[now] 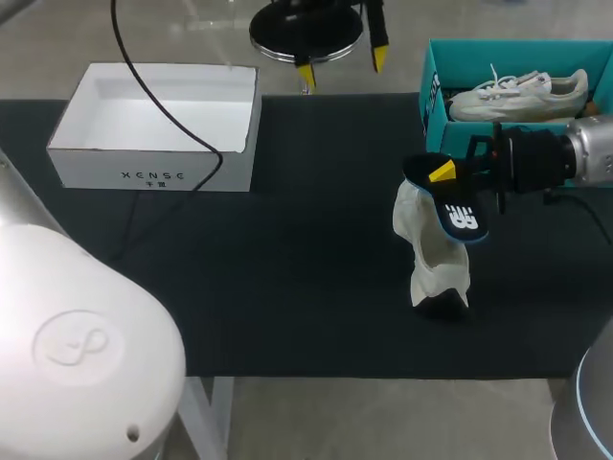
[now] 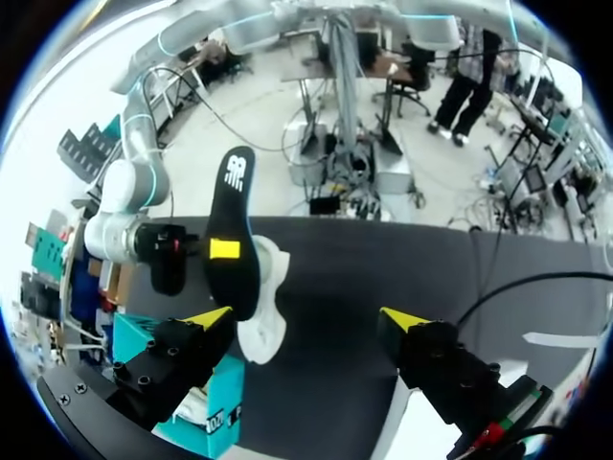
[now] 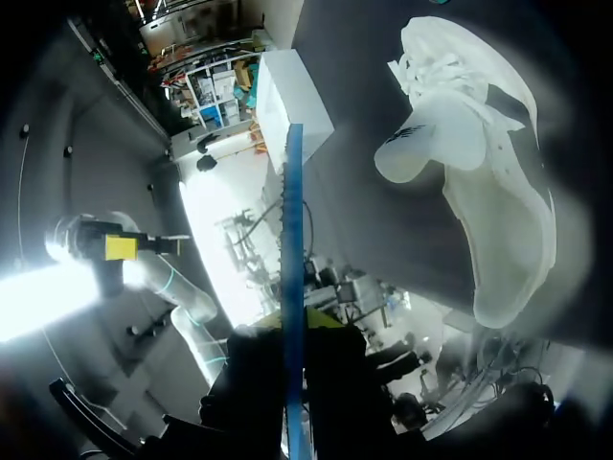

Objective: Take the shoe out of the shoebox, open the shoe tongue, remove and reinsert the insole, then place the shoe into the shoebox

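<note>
Presently the insole (image 1: pixel 462 218) is out of the shoe (image 1: pixel 429 251) and pinched in the right end effector (image 1: pixel 448 187). Its fingers are narrow, one on each face of the insole near its middle.

- Shoe: white, lies on its sole on the dark mat (image 1: pixel 287 268), right of the worktop's middle. Nothing grips it.
- Key relation: the shoe sits just beside and below the held insole. In the right wrist view the insole is edge-on, its long axis running straight between the fingers, with the shoe off to one side of that line. Whether the two touch cannot be told.
- Judgement: reinsertion comes next, and the insole must be swung in line with the shoe's opening.
- Right arm is far nearer. The left end effector (image 1: pixel 342 65) hangs at the far edge, fingers wide, holding nothing, well apart from the shoe.
- Teal box (image 1: pixel 429 91), far right: a second shoe (image 1: pixel 522 94) lies in it on its side.
- White box (image 1: pixel 153 172), far left: open top, white floor in sight.
</note>
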You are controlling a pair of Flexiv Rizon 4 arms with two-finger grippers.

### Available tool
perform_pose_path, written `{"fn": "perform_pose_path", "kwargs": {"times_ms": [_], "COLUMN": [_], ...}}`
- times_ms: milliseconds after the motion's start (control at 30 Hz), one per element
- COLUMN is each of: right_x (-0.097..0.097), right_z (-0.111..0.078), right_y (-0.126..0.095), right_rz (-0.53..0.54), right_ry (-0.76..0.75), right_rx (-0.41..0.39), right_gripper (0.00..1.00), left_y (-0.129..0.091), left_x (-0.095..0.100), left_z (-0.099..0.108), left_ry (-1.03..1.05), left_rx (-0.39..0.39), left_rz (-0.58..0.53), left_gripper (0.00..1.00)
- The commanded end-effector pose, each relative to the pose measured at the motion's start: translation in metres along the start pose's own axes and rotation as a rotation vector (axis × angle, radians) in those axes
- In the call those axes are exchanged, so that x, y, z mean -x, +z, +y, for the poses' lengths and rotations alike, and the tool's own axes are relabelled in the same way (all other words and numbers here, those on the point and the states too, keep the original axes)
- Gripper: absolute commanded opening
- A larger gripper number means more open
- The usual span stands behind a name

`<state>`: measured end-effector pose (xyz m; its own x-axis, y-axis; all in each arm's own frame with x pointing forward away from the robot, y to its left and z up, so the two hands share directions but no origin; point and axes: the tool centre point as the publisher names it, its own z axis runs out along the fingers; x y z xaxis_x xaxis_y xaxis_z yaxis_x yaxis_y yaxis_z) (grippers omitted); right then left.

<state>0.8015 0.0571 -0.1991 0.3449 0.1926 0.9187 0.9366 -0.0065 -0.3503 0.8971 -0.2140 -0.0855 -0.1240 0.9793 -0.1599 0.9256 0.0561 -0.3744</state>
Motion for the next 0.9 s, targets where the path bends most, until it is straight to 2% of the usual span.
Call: {"fn": "perform_pose_path", "kwargs": {"times_ms": [33, 133, 300, 533, 667, 767, 900], "right_x": [0.000, 0.000, 0.000, 0.000, 0.000, 0.000, 0.000], "right_z": [0.000, 0.000, 0.000, 0.000, 0.000, 0.000, 0.000], "right_y": [0.001, 0.001, 0.001, 0.001, 0.001, 0.001, 0.001], "right_rz": [-0.001, -0.001, -0.001, -0.001, -0.001, -0.001, -0.001], "right_ry": [0.000, 0.000, 0.000, 0.000, 0.000, 0.000, 0.000], "right_rx": [0.001, 0.001, 0.001, 0.001, 0.001, 0.001, 0.001], "right_gripper": [0.00, 0.00, 0.00, 0.00, 0.00, 0.00, 0.00], "left_y": [-0.002, -0.006, -0.008, -0.009, -0.011, -0.013, -0.011], "left_x": [0.002, 0.011, 0.014, -0.014, -0.024, -0.023, -0.009], "left_z": [0.001, 0.001, -0.004, -0.006, -0.005, -0.004, -0.005], "left_ry": [0.000, 0.016, 0.018, -0.055, -0.076, -0.083, -0.080], "left_rx": [0.000, 0.056, 0.099, 0.090, 0.122, 0.133, 0.147], "left_rz": [0.061, 0.043, -0.053, -0.247, -0.300, -0.327, -0.325], "left_gripper": [1.00, 1.00, 1.00, 1.00, 1.00, 1.00, 1.00]}}
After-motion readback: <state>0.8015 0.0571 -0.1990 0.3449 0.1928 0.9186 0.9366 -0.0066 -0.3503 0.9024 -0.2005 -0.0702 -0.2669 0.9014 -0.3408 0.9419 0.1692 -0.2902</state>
